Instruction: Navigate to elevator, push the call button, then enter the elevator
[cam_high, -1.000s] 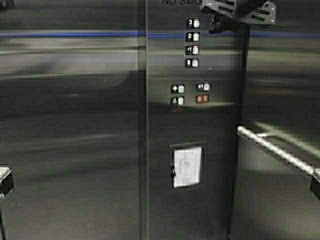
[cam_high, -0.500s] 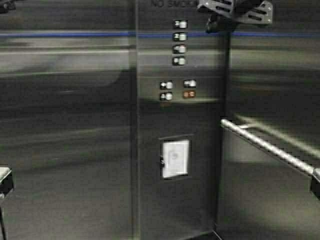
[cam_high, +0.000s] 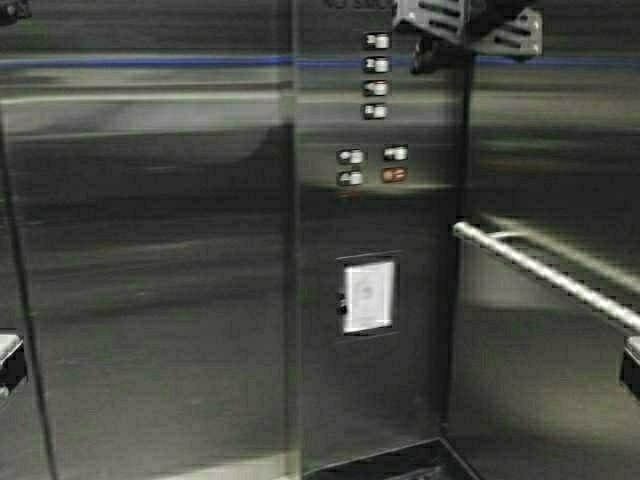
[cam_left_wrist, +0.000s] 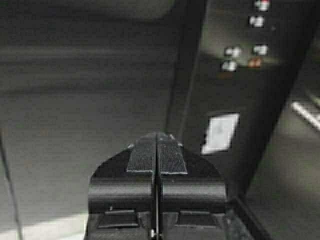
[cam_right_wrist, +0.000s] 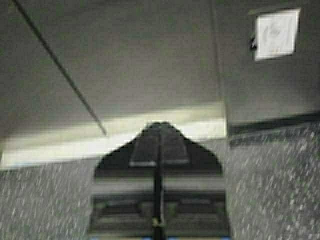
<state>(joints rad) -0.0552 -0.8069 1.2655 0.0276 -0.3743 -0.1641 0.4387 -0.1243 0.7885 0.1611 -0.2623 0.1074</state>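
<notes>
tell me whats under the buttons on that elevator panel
Below the buttons on the steel panel sits a small recessed frame holding a white card. Its print is unreadable. Whatever lies behind the card is covered.

The high view faces the elevator's button panel (cam_high: 375, 240) at an angle. The left wrist view looks at it from the left; the right wrist view tilts toward the floor below it. All three share its white plate (cam_high: 368, 296).

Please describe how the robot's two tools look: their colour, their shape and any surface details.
Both are black. The left tool has two flat fingers that narrow to a blunt tip, each faced with a grey ribbed pad, above wide blocky shoulders. The right tool has the same pointed shape and grey pads. No cables or markings show.
</notes>
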